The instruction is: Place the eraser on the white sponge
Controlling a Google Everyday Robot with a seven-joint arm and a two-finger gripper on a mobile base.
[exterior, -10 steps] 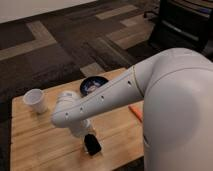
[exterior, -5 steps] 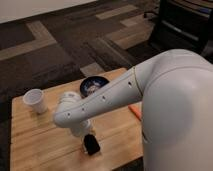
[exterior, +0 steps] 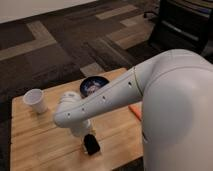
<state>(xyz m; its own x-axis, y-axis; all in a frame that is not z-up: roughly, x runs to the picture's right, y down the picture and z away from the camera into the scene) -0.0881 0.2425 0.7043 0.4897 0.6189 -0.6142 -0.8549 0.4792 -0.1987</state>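
Currently we reach our arm (exterior: 107, 97) low across the table (exterior: 30, 142), and our end effector (exterior: 86, 134) sits at the near side of it, just behind the eraser (exterior: 91, 144), which shows as a dark block poking out from beneath the wrist. We judge that the eraser is lying loose rather than held between the fingers, since our gripper is opening above the table, but we cannot tell this for certain, as the wrist covers the fingers. We cannot see the white sponge; it may lie hidden under the arm. Well left of the eraser and farther back stands a white cup (exterior: 35, 100), and behind the arm rests a dark bowl (exterior: 94, 86). To the right of the eraser an orange stick (exterior: 134, 111) peeks out beside our body, clear of the work.
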